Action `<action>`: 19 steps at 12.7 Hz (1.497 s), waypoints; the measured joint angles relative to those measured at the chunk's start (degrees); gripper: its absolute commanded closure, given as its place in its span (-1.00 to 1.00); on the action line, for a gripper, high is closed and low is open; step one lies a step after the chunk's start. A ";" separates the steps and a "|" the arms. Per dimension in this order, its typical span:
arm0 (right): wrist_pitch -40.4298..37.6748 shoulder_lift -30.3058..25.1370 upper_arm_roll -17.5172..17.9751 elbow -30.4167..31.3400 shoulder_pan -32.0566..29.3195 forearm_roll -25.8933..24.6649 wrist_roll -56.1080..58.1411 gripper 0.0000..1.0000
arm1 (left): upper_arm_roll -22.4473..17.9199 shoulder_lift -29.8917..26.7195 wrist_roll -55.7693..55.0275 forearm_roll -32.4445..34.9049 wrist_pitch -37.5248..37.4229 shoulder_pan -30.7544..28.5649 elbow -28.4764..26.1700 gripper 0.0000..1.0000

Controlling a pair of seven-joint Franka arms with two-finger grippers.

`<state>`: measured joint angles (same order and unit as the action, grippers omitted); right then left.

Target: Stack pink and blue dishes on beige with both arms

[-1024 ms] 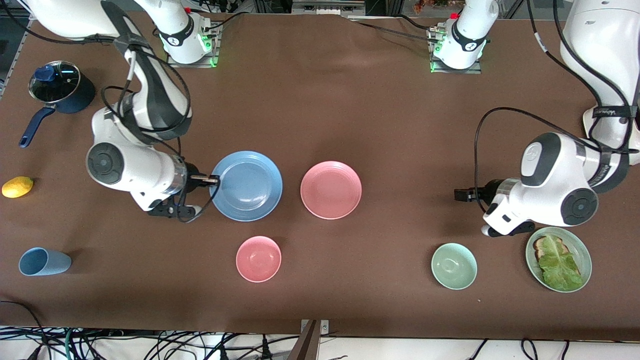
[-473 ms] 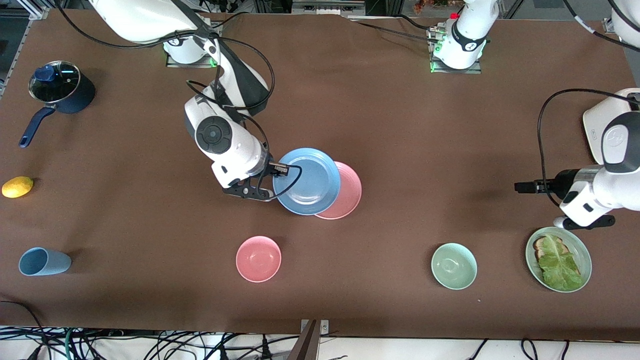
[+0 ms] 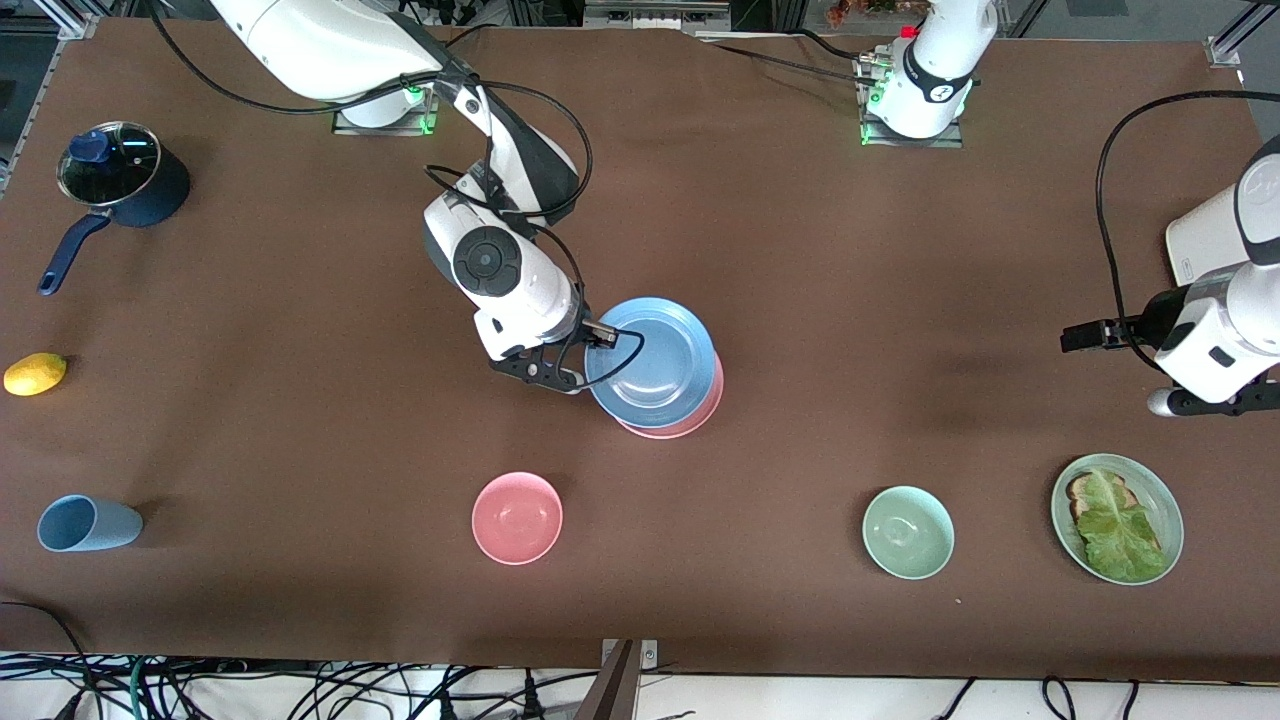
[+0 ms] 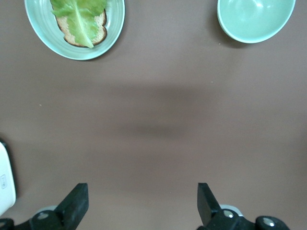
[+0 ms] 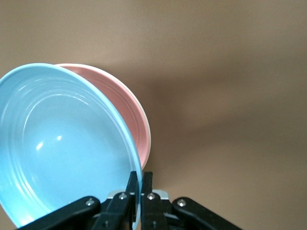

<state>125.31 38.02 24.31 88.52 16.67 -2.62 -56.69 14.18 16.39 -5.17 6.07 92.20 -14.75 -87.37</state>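
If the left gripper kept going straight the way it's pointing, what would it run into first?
Probably the table: the open left gripper points down at a bare stretch of it.

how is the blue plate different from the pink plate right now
The blue plate is held by its rim in the right gripper, whose jaws are shut on it; the pink plate lies flat on the table, untouched. The blue plate is above and covers most of the pink plate, which shows only as a crescent. In the right wrist view the blue plate looks tilted. Both are round with ringed rims, about equal in size.
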 measured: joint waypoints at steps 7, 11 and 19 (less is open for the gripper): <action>5.03 4.56 -0.06 0.06 2.36 -3.32 -4.22 1.00 | -5.02 -12.81 0.33 -4.54 -1.55 6.66 -4.00 -1.00; 5.04 4.56 -0.27 0.03 2.35 -3.32 -4.22 1.00 | -6.38 -12.83 2.20 -5.99 -1.47 6.65 -6.04 -1.00; 6.09 4.54 -1.05 -0.31 2.30 -3.34 -4.23 -0.71 | -6.75 -13.10 4.41 -6.03 -1.33 6.53 -5.98 -1.00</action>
<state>131.40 42.56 23.26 88.21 18.97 -5.96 -60.91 7.43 3.29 -0.76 0.04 90.87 -8.23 -93.35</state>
